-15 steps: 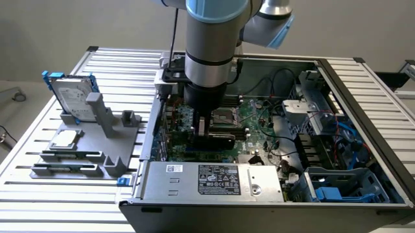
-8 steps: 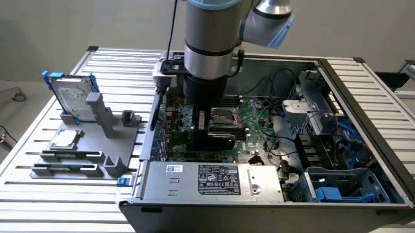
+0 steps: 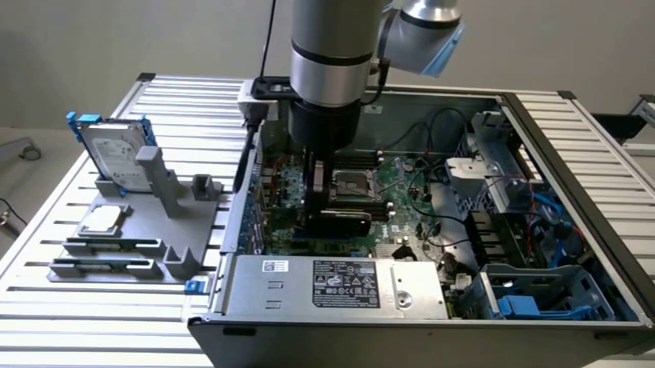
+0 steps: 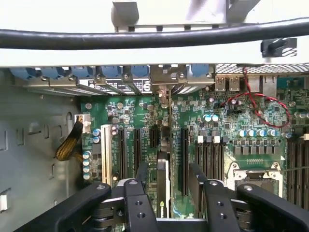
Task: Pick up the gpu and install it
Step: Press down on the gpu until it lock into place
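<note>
Inside the open grey metal computer case, your black two-fingered gripper stands with its jaws spread wide, gripping nothing. Between the fingers you see the gpu, a thin black-shrouded card, edge-on and upright on the green motherboard, apart from both fingers.

Arm reaching down into open computer case, over green motherboard. Black card standing on edge just below, near CPU socket. Power supply at near edge. On exterior view's left, grey rack holding hard drive and square chip.
</note>
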Robot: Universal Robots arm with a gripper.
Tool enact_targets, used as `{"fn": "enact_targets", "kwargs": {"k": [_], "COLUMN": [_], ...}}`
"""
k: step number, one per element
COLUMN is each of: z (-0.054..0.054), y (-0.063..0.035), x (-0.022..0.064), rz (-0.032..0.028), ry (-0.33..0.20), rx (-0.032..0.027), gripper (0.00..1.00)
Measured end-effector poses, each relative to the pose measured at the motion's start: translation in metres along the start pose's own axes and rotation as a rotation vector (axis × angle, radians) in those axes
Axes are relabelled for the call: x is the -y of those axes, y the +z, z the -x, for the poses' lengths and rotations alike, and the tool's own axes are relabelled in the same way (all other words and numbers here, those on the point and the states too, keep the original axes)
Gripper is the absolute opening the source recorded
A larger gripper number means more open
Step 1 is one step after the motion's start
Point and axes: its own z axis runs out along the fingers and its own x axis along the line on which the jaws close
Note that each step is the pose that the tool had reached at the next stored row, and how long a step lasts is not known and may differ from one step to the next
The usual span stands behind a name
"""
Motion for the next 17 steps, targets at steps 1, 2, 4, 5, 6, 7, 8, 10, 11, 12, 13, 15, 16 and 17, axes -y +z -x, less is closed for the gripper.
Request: {"fn": "enact_targets", "kwargs": {"k": [1, 2, 4, 5, 6, 7, 8, 10, 11, 12, 13, 15, 16, 17], "z": [0.0, 0.0, 0.0, 0.0, 0.0, 0.001, 0.001, 0.002, 0.003, 0.004, 0.005, 0.007, 0.008, 0.008], "y": [-0.002, -0.0026, -0.0026, -0.0026, -0.0025, -0.0024, -0.0021, -0.0001, 0.0014, 0.003, 0.0047, 0.0084, 0.0103, 0.012], "x": [-0.0001, -0.0002, -0.0001, -0.0001, -0.0001, -0.0002, -0.0002, -0.0001, -0.0001, 0.0001, 0.0001, 0.0003, 0.0004, 0.0005], "rz": [0.0007, 0.0008, 0.0008, 0.0007, 0.0008, 0.0009, 0.0009, 0.0003, -0.0005, -0.0013, -0.0022, -0.0043, -0.0056, -0.0067], "ry": [0.0, 0.0, 0.0, 0.0, 0.0, 0.0, 0.0, 0.0, 0.0, 0.0, 0.0, 0.0, 0.0, -0.001], "rx": [-0.0002, -0.0002, 0.0001, 0.0001, 0.0001, -0.0002, -0.0001, 0.0001, 0.0, -0.0001, -0.0001, 0.0001, 0.0003, 0.0001], "gripper": [0.47, 0.38, 0.32, 0.26, 0.26, 0.2, 0.2, 0.11, 0.11, 0.11, 0.11, 0.11, 0.11, 0.11]}}
